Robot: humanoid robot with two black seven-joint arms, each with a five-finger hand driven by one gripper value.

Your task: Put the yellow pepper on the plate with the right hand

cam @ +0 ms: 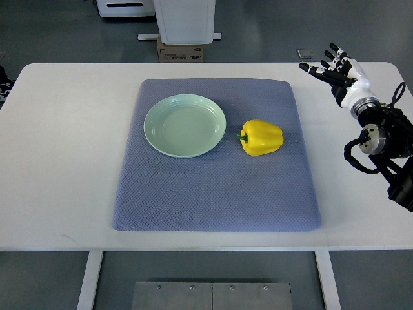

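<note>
Yellow pepper (261, 137) lies on blue mat (216, 187), white table (64, 161).

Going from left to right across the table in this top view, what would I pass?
Plate → yellow pepper → the robot's right hand, fingers spread, holding nothing, over the table's far right corner.

White surface (64, 161) carries a blue-grey quilted mat (213, 194), laid centrally. On the mat: pale green plate (185, 125); yellow pepper (262, 137) just right of plate.
</note>
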